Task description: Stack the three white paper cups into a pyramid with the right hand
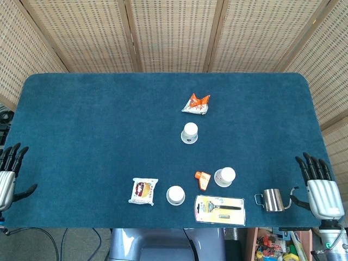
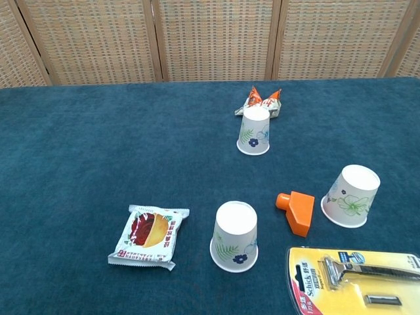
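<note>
Cups inverted, well apart on tabletop (image 1: 81, 119): far cup (image 1: 190, 132), near cup (image 1: 175, 195), right cup (image 1: 224, 176). Likely light, crushable; grasp sidewall gently. Right hand (image 1: 322, 191) empty, fingers spread.

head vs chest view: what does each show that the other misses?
Head view only: left hand and right hand, both open at the table's near corners, and the steel pitcher. Chest view only: the floral prints on the cups. Both: three upturned paper cups, orange wrapper, snack packet, orange piece, razor pack.
</note>
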